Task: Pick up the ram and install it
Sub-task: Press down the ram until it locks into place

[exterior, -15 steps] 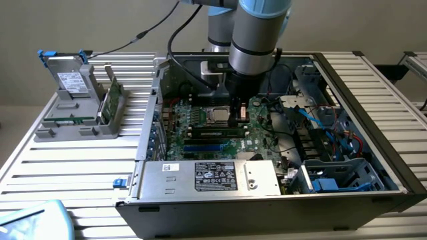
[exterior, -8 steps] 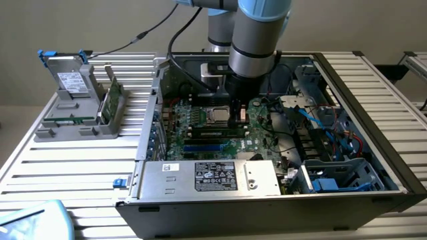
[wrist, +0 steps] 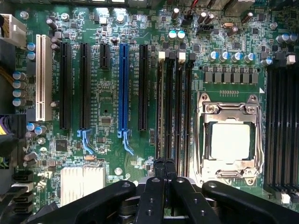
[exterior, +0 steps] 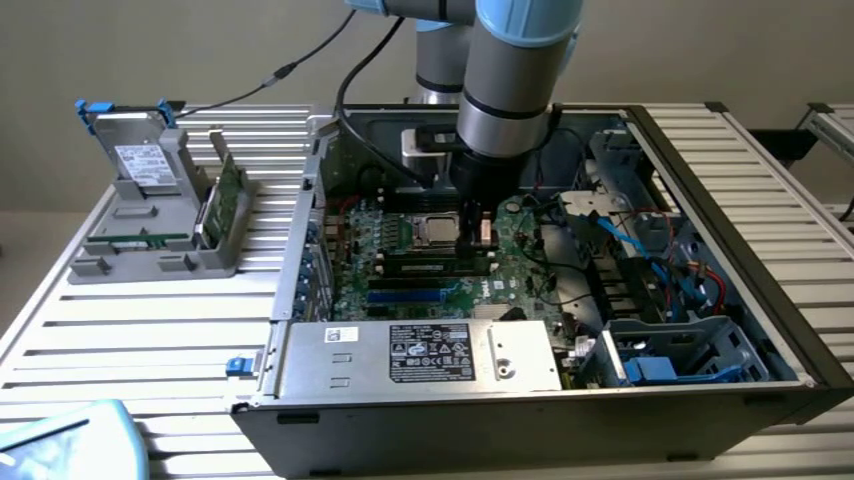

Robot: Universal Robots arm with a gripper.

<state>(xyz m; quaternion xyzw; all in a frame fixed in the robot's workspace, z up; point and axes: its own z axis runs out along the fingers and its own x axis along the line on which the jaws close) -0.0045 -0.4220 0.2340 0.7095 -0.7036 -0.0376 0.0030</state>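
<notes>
One closed gripper [wrist: 164, 175], jaws together over the ram [wrist: 160, 116] in its motherboard [wrist: 107, 100] slot.

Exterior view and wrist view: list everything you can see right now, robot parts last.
computer case: one, black, open, on the table
table: one, silver, slatted
motherboard: one, green, inside the case
power supply: one, silver with a dark label, at the case's near edge
CPU socket: one, silver, beside the memory slots
memory slots: four, black, under the gripper; a stick sits in one
blue slot: one, among black expansion slots
white slot: one, at the board's edge
rack: one, grey, exterior view's left of the case
drive: one, grey with white label, in the rack
circuit card: one, green, upright in the rack
arm: one, grey and blue, reaching into the case
gripper: one, black, shut
</notes>
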